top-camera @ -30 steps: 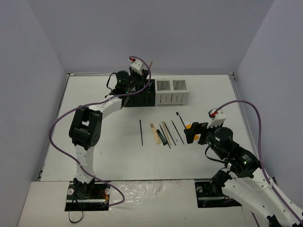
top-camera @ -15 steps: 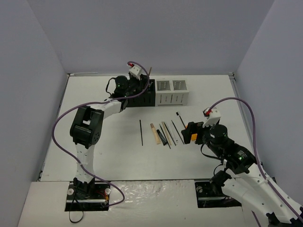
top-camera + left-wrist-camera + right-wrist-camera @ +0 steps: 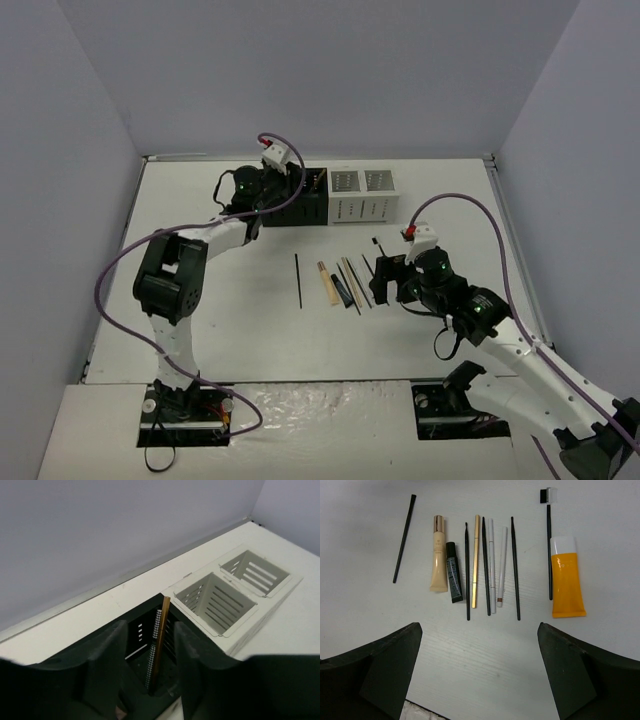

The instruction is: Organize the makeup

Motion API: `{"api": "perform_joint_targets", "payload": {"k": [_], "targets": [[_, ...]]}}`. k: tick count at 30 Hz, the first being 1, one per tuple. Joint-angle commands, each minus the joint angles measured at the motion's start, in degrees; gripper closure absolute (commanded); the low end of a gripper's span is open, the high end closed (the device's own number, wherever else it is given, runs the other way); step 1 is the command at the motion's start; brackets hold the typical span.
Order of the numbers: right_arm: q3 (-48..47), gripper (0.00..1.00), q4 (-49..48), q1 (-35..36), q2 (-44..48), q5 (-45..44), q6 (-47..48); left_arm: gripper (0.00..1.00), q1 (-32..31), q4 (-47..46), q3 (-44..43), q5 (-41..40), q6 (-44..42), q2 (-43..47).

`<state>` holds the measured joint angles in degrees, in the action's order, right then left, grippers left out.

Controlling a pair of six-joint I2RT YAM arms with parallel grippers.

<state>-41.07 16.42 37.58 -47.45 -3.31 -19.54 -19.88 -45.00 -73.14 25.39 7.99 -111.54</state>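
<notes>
my left gripper [image 3: 150, 630] is backing off with jaws parted, clear of the checked pencil [image 3: 159, 640] standing in the black organizer [image 3: 145, 612], while my right gripper [image 3: 479, 627], spread wide above the makeup [image 3: 475, 560] rowed on the table [image 3: 370, 610], could scatter neighbours.

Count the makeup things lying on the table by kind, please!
Tubes: 3 (beige tube, black tube, orange tube)
Thin pencils and sticks: 7
Comb-tipped brush: 1
Total: 11
</notes>
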Motion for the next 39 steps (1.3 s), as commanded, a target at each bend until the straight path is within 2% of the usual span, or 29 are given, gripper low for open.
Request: {"api": "perform_joint_targets", "payload": {"k": [1,3,6,9,12,15,19,21,23,26,31,39], "targets": [[-3.34,0.06,-3.60,0.12,-7.52,0.93,-0.50,0.50,0.65,7.39,-0.88,-6.83,1.38,16.95],[-3.76,0.09,-3.89,0.04,-10.06,0.79,-0.39,0.30,0.89,18.86,-1.14,-11.51,0.82,22.74],[-4.04,0.20,-5.53,0.00,-15.03,1.31,0.36,0.10,0.82,34.88,-1.50,-17.69,-1.82,29.98],[-4.23,0.32,-8.13,-0.47,-19.66,1.63,1.34,0.03,0.98,49.04,-2.73,-23.64,-2.65,35.06],[-4.52,0.44,-10.50,-1.02,-23.48,1.90,1.96,0.03,0.98,62.85,-3.14,-29.05,-2.17,39.47],[-5.65,0.55,-12.93,-1.80,-28.59,2.20,2.31,0.03,1.07,71.86,-0.37,-31.27,0.84,45.73],[-6.84,0.67,-14.88,-2.56,-33.77,1.71,2.43,0.03,1.07,75.15,7.54,-30.26,4.91,55.90],[-7.15,0.73,-15.34,-2.81,-35.73,1.08,2.26,0.03,0.98,75.10,12.33,-29.41,6.06,59.50],[-7.29,0.79,-15.72,-3.09,-37.20,-0.48,1.95,0.03,0.98,73.79,17.54,-28.69,7.30,66.98],[-7.39,0.83,-16.13,-3.81,-38.51,-1.26,1.73,0.03,1.00,73.02,22.88,-29.87,7.59,72.82],[-7.94,0.85,-18.19,-4.36,-40.57,-1.64,2.06,0.03,1.07,73.76,25.32,-30.44,8.21,75.14],[-7.52,0.86,-19.42,-4.71,-44.20,-2.43,2.40,0.03,1.07,75.37,24.05,-29.96,7.64,71.64]]}}
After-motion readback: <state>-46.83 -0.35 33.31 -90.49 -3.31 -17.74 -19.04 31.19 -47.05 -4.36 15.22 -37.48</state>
